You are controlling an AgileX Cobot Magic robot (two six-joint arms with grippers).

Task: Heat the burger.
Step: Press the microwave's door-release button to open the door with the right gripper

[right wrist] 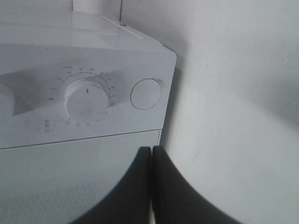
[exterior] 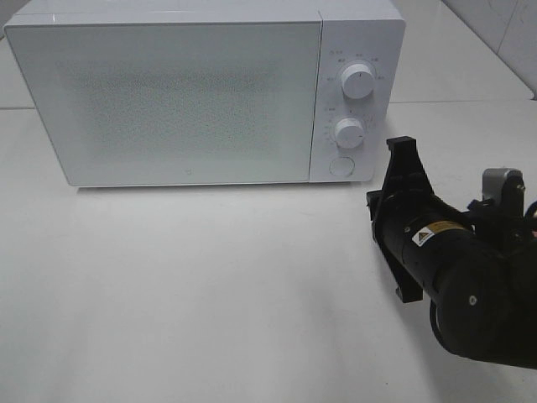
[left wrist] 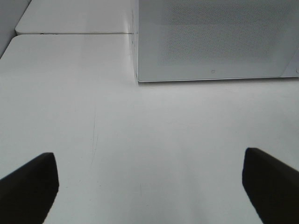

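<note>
White worktop (exterior: 210, 294) lies open before the microwave (exterior: 168, 92), which stands at the far edge with its door closed. We see the right fingers (right wrist: 168, 191) clenched on nothing, just beside its round button (right wrist: 145, 94). We see the left fingers (left wrist: 28, 186) spread wide above bare worktop. We cannot locate the burger; the frosted door hides the cavity.

I can't see through the speckled door (exterior: 168, 92) of the microwave (exterior: 361, 21); its inside is hidden. Markings round its upper dial (exterior: 358, 82) and lower dial (exterior: 349, 132) are too small to read. Before the microwave, the left gripper (left wrist: 149, 156)'s fingers (left wrist: 28, 186) run off frame.
</note>
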